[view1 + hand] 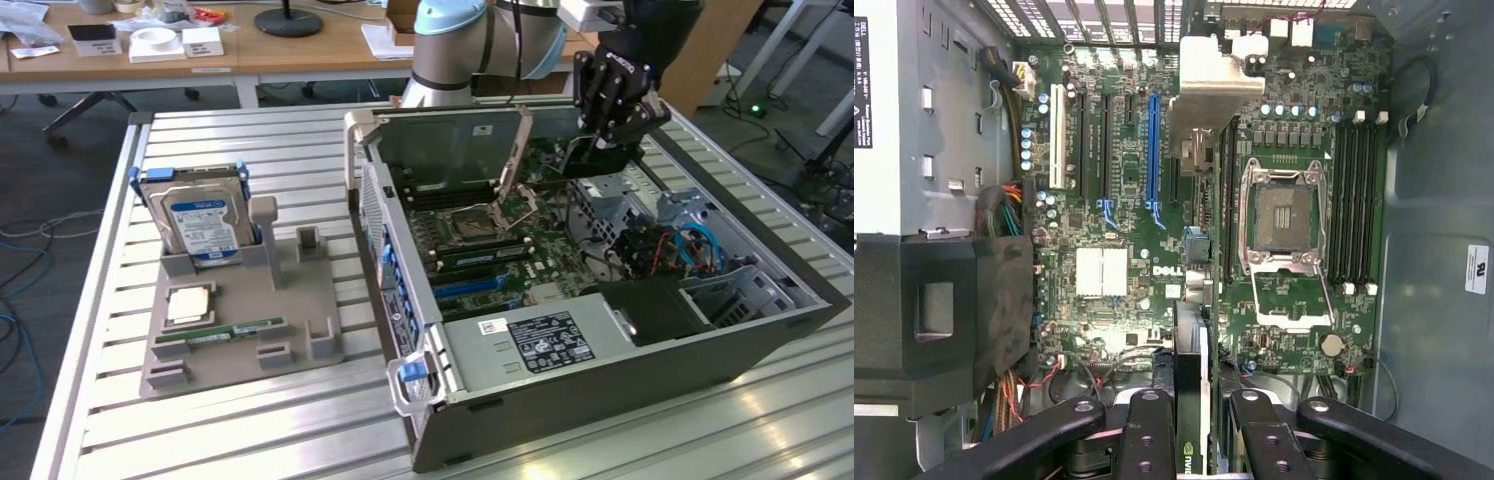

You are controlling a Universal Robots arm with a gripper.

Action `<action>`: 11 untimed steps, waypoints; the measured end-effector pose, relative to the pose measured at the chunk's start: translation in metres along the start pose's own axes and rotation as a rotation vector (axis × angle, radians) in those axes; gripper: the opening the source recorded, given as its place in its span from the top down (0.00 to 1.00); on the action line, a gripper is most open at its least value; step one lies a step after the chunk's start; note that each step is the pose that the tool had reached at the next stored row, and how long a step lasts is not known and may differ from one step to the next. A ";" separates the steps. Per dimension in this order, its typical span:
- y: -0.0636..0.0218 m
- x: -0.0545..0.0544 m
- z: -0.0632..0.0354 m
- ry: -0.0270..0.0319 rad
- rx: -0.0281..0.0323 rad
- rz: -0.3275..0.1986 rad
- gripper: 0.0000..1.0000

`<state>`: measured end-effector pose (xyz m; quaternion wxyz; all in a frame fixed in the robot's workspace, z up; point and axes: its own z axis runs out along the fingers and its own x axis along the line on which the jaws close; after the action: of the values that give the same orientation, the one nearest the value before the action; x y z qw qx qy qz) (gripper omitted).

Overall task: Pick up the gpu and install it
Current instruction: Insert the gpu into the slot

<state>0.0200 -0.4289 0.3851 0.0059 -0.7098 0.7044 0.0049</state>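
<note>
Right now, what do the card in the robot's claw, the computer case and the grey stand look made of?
The gpu, edge-on in the gripper: a thin dark board, likely circuit laminate with a black plastic face; hard to confirm.
The computer case: sheet metal, dark matte outside and bare grey inside, with folded edges.
The grey stand: matte plastic, judging by its uniform dull colour.

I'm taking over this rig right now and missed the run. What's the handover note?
End effector: shut on the gpu, which it holds edge-on above the motherboard inside the open case.
Done: pickup.
Left: seating the card. The blue slot is empty, and the gpu does not appear to be in any slot yet.
</note>
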 end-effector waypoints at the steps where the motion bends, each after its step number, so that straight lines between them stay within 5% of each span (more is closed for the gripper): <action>1: 0.0000 0.000 0.0000 0.0001 0.0000 0.000 0.74; 11: 0.0003 0.000 0.0059 0.0001 0.0001 0.000 0.74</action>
<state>0.0197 -0.4289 0.3792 0.0059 -0.7098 0.7043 0.0048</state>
